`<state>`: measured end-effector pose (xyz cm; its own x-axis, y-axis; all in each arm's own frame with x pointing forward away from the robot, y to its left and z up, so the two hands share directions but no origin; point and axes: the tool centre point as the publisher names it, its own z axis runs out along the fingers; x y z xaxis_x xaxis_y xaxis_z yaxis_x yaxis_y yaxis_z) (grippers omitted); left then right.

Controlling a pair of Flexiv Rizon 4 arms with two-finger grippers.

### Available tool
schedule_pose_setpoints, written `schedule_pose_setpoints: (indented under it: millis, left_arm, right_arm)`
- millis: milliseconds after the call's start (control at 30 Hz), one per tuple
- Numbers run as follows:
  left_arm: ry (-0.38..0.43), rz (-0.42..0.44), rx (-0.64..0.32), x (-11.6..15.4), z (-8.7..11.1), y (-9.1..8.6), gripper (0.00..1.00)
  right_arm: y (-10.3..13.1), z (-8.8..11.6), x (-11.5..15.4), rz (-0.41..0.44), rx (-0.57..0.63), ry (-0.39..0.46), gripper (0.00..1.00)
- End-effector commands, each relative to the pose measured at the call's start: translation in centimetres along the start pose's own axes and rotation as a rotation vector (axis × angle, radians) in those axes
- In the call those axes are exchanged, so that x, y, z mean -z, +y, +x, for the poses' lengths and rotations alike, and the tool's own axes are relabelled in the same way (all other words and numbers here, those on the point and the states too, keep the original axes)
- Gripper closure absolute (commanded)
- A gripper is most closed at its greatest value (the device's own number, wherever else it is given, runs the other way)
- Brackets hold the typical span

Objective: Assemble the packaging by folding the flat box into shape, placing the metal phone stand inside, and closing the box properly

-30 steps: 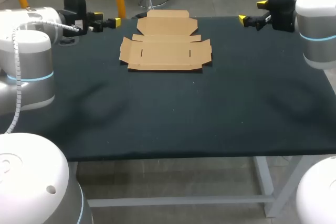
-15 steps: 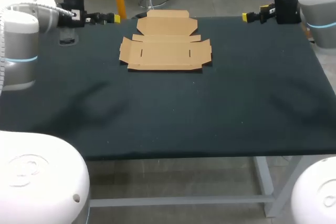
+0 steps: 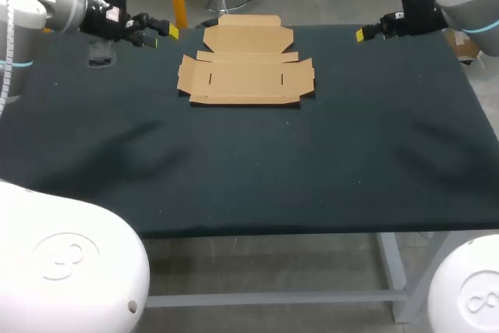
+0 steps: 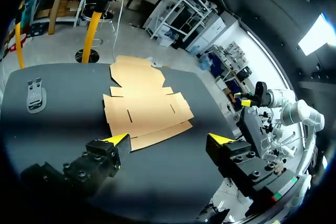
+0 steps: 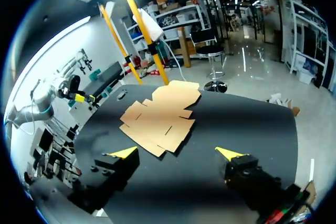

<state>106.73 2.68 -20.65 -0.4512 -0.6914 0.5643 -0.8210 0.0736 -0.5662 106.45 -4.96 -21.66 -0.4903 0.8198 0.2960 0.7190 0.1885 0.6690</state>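
The flat cardboard box (image 3: 245,68) lies unfolded on the black table (image 3: 257,161), at the back middle. The metal phone stand (image 3: 101,56), dark grey, lies flat near the back left corner. My left gripper (image 3: 165,34) hovers open between the stand and the box, holding nothing. In its wrist view the box (image 4: 144,103) is ahead of the open left gripper (image 4: 169,139) and the stand (image 4: 34,95) is off to one side. My right gripper (image 3: 366,30) hangs open and empty at the back right, away from the box. The box (image 5: 160,114) lies ahead of the open right gripper (image 5: 176,153).
The table's black cloth runs wide in front of the box to the front edge (image 3: 257,232). My other arm (image 4: 273,98) shows across the table in the left wrist view.
Both arms' upper links have swung outward and back from the table. The left gripper dipped a little toward the table and the right gripper shifted slightly. Box and stand have not moved.
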Motion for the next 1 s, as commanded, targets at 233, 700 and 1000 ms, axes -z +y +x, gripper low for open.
schedule_pose_setpoints:
  millis: [233, 700, 1000]
  left_arm:
    - [-0.025, -0.228, 0.012, 0.0, 0.0, -0.1, 0.00]
    - [-0.033, -0.268, 0.016, -1.0, 0.3, -0.5, 0.00]
    - [-0.038, -0.257, 0.048, -0.5, -0.1, 0.5, 0.00]
  right_arm:
    - [0.4, -1.0, 0.3, 0.122, 0.003, 0.059, 0.00]
    - [0.2, -0.1, -0.8, 0.167, -0.076, 0.059, 0.00]
    - [-1.4, 0.3, -3.6, 0.235, -0.203, 0.082, 0.00]
